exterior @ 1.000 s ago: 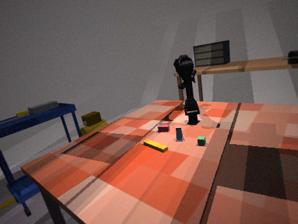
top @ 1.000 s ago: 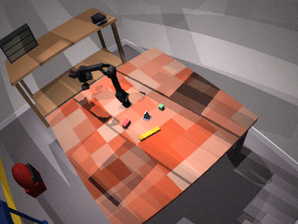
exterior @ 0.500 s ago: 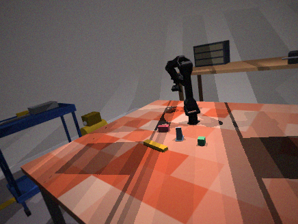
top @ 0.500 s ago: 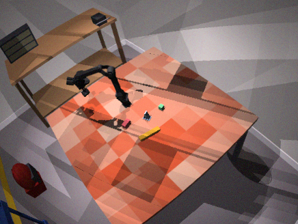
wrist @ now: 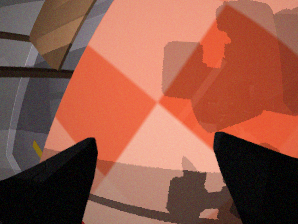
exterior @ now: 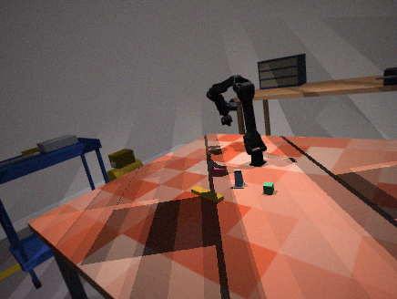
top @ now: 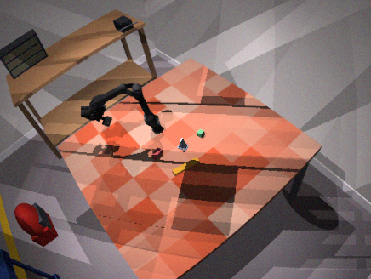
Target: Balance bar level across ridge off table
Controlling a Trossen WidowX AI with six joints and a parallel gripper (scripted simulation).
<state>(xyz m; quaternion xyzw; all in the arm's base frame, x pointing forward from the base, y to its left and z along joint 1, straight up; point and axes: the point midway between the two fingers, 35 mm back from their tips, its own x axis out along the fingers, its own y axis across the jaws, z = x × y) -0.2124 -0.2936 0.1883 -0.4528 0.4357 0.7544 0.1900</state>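
one yellow bar (top: 185,166) flat on table (top: 272,140).

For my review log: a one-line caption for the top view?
Black arm's open gripper hangs empty over the orange checkered table, far from the flat yellow bar.

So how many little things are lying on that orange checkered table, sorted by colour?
Yellow: 1, the bar
Green: 1, a cube
Blue: 1, an upright ridge piece
Pink: 1, a small block
Total: 4, none in the robot's hand, which is open.
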